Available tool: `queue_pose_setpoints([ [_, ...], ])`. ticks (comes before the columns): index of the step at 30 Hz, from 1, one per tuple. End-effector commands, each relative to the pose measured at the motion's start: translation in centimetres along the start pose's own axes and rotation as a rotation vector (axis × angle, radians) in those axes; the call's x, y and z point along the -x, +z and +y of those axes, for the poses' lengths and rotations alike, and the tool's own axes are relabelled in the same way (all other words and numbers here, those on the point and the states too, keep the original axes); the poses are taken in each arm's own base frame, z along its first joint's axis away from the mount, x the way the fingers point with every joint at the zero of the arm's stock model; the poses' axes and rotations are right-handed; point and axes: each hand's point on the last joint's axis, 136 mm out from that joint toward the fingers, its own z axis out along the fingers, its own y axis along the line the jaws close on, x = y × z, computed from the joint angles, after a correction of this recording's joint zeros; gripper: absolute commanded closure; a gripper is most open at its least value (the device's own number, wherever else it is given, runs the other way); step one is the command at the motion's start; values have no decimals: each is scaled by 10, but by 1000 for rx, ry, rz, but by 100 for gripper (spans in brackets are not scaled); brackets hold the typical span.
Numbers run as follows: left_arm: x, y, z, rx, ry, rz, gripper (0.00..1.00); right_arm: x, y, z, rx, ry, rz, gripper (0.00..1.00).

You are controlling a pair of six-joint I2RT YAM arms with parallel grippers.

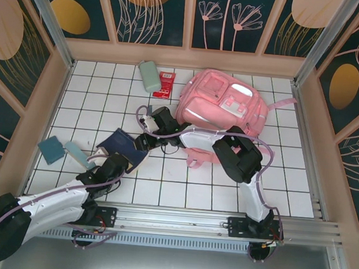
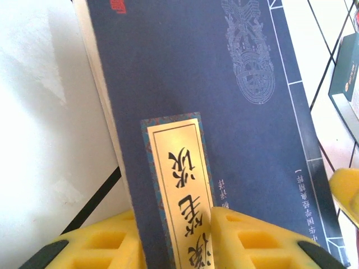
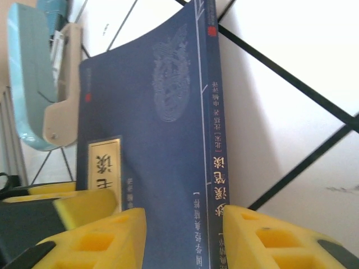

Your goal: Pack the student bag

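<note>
1. Since the dark blue book (image 2: 196,84) probably belongs in the pink student bag (image 1: 224,104), which lies just behind and to the right, both arms seem to share it for a handover;
2. my left gripper (image 2: 176,238) pinches its edge, jaws narrow;
3. my right gripper (image 3: 185,235) straddles the spine, jaws slightly spread; I cannot tell if it grips.

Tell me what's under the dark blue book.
The white tiled table shows beside the dark blue book. Whatever lies directly beneath the book is covered.

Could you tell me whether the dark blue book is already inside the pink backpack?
No, the dark blue book is out over the white tiled table, left of the student bag.
</note>
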Motion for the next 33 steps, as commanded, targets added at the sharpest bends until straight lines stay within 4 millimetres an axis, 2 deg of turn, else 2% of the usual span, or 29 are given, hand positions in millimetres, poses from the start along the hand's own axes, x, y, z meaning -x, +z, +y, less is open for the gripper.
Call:
queue_pose_setpoints([
  [1,-21,2,26,63,1,103,67,-44,17,-4,-3,33,142,58],
  [3,-21,2,26,62,1,102,67,-45,18,-8,-12,37,147,57],
  [8,-21,2,26,60,-1,102,67,-47,16,5,78,38,165,69],
  [18,-22,2,26,57,4,103,67,-50,-7,49,286,-59,184,73],
  [23,-22,2,25,54,3,105,66,-47,-12,64,373,-65,168,74],
  [26,-21,0,18,36,14,108,63,-44,-12,64,367,-64,161,74],
  [30,-14,-6,1,-12,45,92,61,-38,-11,49,309,-26,141,74],
  [33,-11,-9,-16,-90,73,81,58,-31,-19,38,278,9,94,74],
])
